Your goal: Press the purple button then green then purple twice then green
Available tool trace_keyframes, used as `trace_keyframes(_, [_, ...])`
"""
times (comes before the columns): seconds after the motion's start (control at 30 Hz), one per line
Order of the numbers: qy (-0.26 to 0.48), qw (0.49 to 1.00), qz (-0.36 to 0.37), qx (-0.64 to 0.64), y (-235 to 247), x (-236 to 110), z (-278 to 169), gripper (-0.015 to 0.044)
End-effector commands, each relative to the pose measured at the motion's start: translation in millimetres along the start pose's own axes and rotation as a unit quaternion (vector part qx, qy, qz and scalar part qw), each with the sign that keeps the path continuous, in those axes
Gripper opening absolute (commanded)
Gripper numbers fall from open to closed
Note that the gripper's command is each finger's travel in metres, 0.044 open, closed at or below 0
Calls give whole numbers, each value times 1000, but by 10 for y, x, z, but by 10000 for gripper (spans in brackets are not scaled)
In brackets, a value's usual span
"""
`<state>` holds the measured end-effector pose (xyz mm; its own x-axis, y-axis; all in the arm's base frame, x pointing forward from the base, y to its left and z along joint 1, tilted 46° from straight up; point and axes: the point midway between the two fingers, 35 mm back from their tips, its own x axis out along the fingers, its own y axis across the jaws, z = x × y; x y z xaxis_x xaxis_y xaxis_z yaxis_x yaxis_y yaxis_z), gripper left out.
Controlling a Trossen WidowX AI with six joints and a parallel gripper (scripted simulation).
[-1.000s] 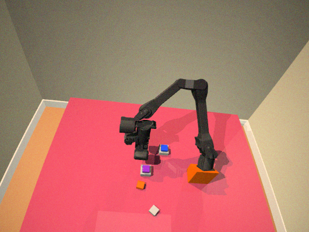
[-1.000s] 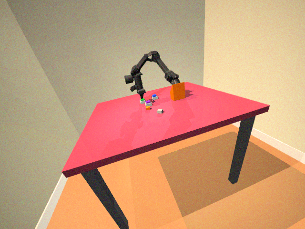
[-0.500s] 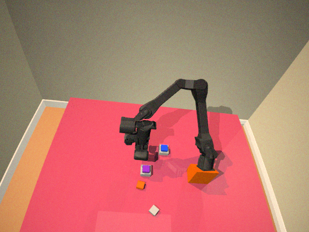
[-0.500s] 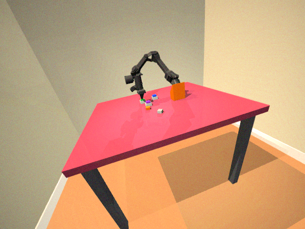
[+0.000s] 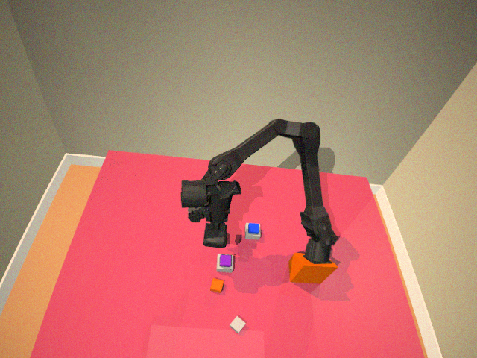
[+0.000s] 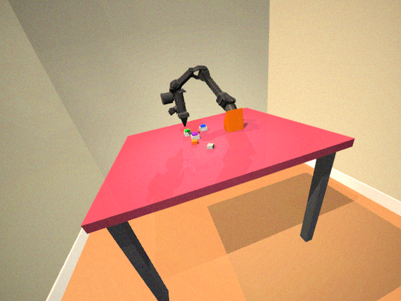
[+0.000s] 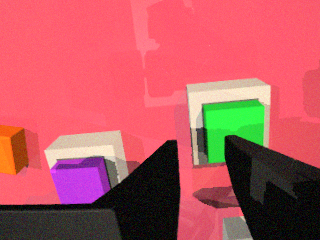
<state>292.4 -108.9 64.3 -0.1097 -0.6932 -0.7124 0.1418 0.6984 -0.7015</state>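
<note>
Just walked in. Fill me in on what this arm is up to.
The arm is working through a button-pressing sequence on the pink table. Its gripper, fingers slightly apart and holding nothing, hangs above the green button, not touching it. The purple button sits beside it, the blue button nearer the arm's base. The orange block and white block lie apart.

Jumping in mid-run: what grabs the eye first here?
The black arm arches from its orange base with the gripper hovering just above the green button, fingers slightly apart and empty. The purple button and blue button sit close by on the red table.
</note>
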Motion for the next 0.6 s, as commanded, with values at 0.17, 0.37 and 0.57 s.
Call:
trace_keyframes(0.17, [-6,999,38,-17,1582,-410,14,309])
trace_keyframes(0.37, [6,1000,14,-14,2629,-544,-489,400])
trace_keyframes(0.57, [7,1000,0,-10,2881,-542,-691,400])
